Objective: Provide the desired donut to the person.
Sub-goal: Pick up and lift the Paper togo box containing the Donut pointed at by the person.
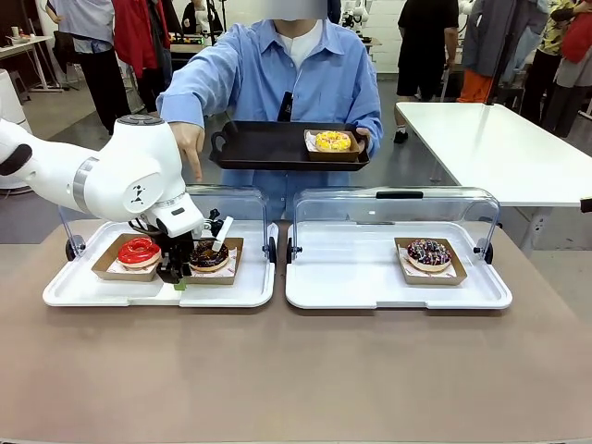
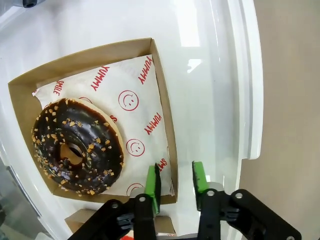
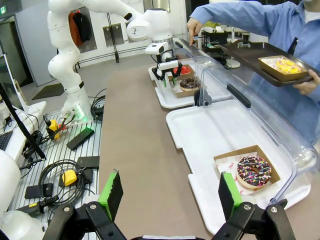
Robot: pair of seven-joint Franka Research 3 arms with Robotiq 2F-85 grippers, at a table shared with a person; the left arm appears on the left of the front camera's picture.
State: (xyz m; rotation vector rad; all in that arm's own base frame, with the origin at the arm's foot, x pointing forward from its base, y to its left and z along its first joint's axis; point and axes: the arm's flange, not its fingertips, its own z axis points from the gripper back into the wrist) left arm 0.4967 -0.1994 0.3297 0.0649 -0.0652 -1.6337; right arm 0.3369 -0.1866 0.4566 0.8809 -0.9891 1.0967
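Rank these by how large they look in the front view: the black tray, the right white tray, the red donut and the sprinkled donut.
1. right white tray
2. black tray, though it is held farther from the camera
3. red donut and sprinkled donut look alike, so I would not rank them.

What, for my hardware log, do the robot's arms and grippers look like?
The left arm is white with rounded links, a grey band at one joint and a dark round cap. Black cabling loops at its wrist. The left gripper is black, with bolted links and two slim fingers carrying green pads. The right gripper has the same black body and green pads.
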